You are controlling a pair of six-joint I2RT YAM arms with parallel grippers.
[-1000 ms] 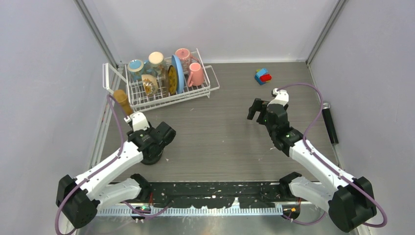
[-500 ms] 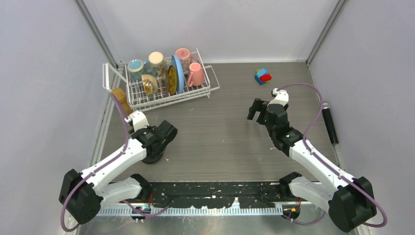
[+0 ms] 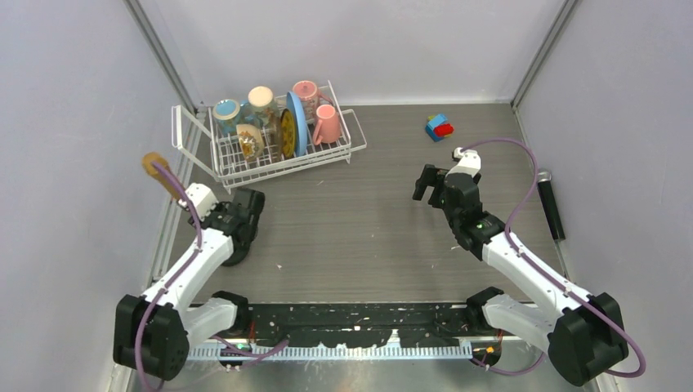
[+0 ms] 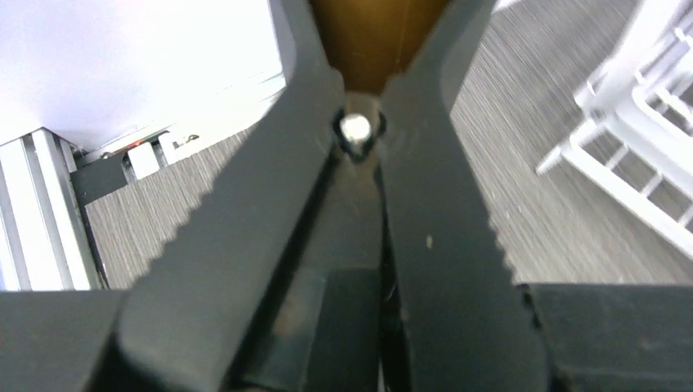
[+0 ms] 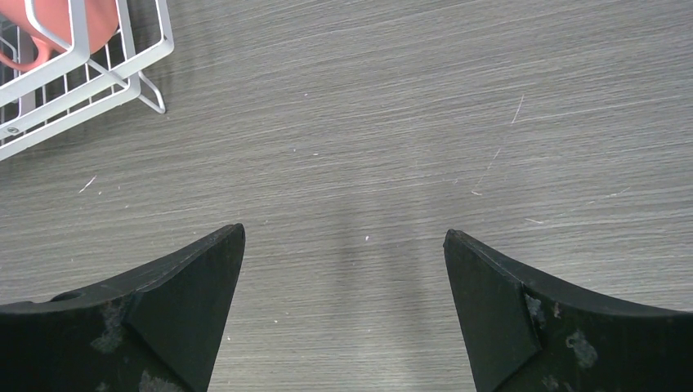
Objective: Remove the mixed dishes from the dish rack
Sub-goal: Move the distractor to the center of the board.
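Back-left on the table (image 3: 368, 237): dish rack (image 3: 286, 166), white wire, fully loaded, side flap on its left end.

Left gripper (image 3: 176, 189) is just off the rack's front-left corner, out past the flap. Clamped on a brown-headed mic (image 3: 152, 162). The wrist view shows both fingers (image 4: 245, 229) pinched together on its stem, with the brown body between the tips. The mic head points away from the rack toward the left wall. It's not a dish, and this gripper touches nothing from the rack.

Right gripper (image 5: 343, 237) is well to the right of the rack, in front of its right end. Jaws spread wide with only bare table between them, holding and touching nothing. Its wrist view just catches the rack's near-right corner at top left.

All dishes are inside the rack:
- large light-blue plate (image 3: 297, 122) stands on edge about mid-rack
- small yellow patterned plate (image 3: 287, 133) also on edge, against the blue plate's left face
- two pink mugs: one (image 3: 327, 124) just right of the blue plate, the other (image 3: 306, 91) at the rack's back edge
- cream mug (image 3: 261, 98) at the back, left of the plates
- teal mug (image 3: 226, 110) in the back-left corner (can't confirm the inside colour from here)
- small cream bowl (image 3: 249, 140) tipped up in front of the cream mug

Loose items: black mic (image 3: 552, 208) far right of the rack by the right wall, and toy blocks (image 3: 440, 126) right of the rack, well apart from it.
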